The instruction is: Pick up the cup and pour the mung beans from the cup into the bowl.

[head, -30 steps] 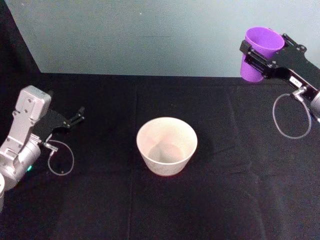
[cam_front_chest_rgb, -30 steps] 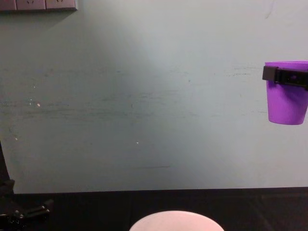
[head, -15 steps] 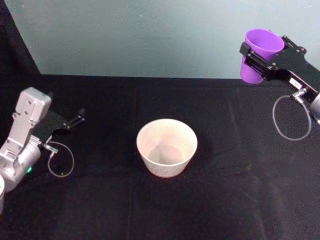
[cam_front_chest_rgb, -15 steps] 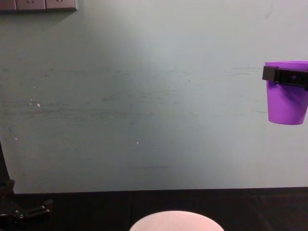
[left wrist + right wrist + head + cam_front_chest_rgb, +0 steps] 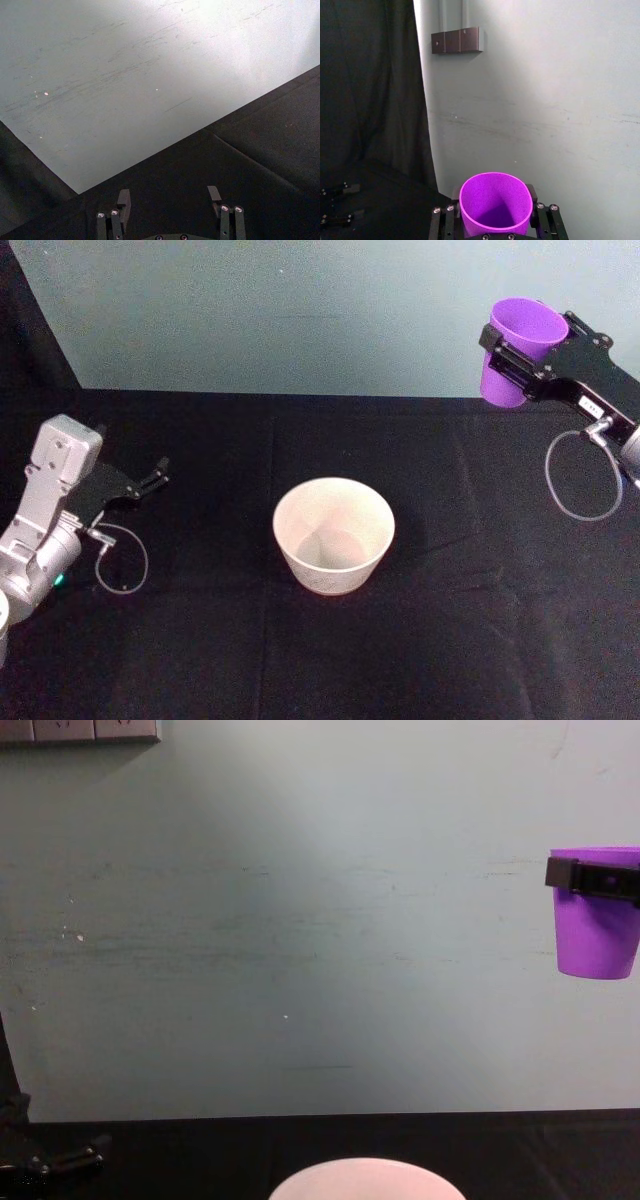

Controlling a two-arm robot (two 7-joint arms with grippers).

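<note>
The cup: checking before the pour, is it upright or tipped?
Upright: the cup sits rim-up in the right gripper, its rim level in the chest view.

Cup (image 5: pixel 527 322) raised, right of bowl (image 5: pixel 335 575)

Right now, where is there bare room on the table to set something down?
Bare cloth lies in front of the bowl, behind it up to the wall, and on its right, below the cup held up by the right gripper. The left is tighter: the open left gripper and its cable loop are there.
</note>
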